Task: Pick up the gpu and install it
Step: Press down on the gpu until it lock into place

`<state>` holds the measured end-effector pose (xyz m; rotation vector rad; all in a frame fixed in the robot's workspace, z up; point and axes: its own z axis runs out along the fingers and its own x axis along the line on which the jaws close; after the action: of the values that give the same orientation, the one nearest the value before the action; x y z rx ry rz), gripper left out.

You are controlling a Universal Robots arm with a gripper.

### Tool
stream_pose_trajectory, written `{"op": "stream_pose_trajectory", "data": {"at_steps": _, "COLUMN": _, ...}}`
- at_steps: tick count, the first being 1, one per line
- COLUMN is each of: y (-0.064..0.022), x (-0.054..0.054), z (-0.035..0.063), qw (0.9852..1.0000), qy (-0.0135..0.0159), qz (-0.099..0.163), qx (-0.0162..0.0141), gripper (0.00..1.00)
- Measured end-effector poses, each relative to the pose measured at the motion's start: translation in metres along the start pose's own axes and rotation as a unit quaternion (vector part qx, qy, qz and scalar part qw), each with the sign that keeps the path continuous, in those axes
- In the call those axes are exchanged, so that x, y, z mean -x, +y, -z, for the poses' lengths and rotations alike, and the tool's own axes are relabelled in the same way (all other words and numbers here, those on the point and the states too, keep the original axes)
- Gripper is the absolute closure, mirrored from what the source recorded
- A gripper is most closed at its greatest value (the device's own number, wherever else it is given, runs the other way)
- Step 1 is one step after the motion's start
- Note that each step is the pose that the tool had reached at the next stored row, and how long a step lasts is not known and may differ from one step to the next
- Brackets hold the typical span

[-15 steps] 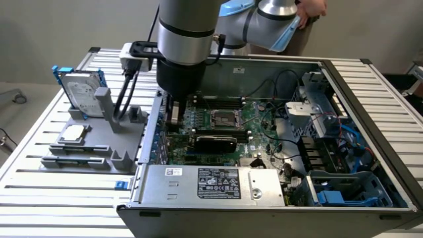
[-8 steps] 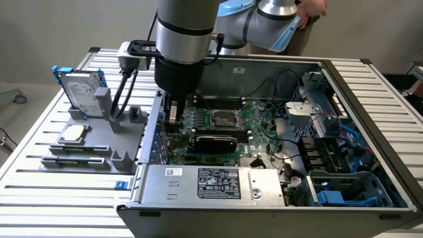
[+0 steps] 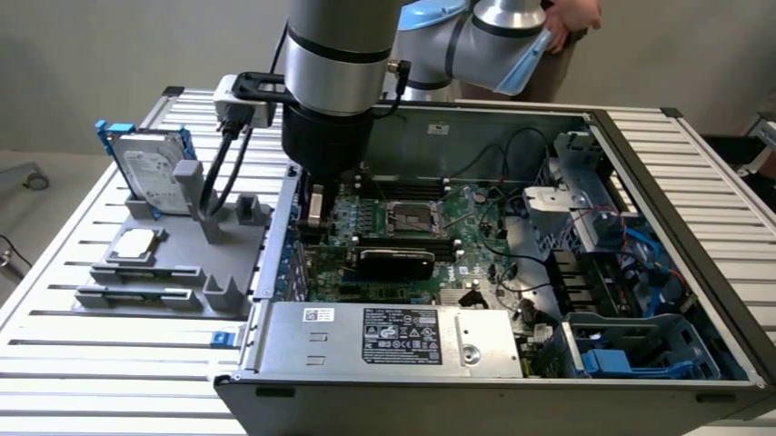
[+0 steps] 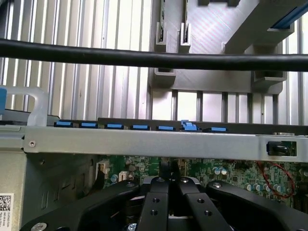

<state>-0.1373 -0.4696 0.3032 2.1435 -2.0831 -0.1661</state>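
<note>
You look to be in the install step: the gpu (image 3: 394, 262), a flat rectangular card with a glossy black face, lies across the green motherboard (image 3: 467, 209) inside the grey sheet-metal case (image 3: 485, 111), at about four o'clock from the gripper (image 3: 318, 218) in the exterior view. The gripper's matt black fingers (image 4: 156, 202) are pressed together with nothing visibly between them, low over the board just inside the case wall. Seating a thin rigid card calls for straight, even downward pressure.
</note>
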Motion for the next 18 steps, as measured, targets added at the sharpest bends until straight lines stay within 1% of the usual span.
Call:
{"op": "stream_pose_trajectory", "data": {"at_steps": 10, "y": 0.0002, "x": 0.0024, "z": 0.0, "qw": 1.0, "qy": 0.0, "qz": 0.0, "qx": 0.0004, "gripper": 0.89}}
{"op": "stream_pose_trajectory", "data": {"at_steps": 14, "y": 0.0014, "x": 0.0025, "z": -0.0002, "qw": 1.0, "qy": -0.0001, "qz": 0.0, "qx": 0.0013, "gripper": 0.89}}
{"op": "stream_pose_trajectory", "data": {"at_steps": 18, "y": 0.0014, "x": 0.0029, "z": -0.0003, "qw": 1.0, "qy": -0.0002, "qz": 0.0, "qx": 0.0013, "gripper": 0.89}}
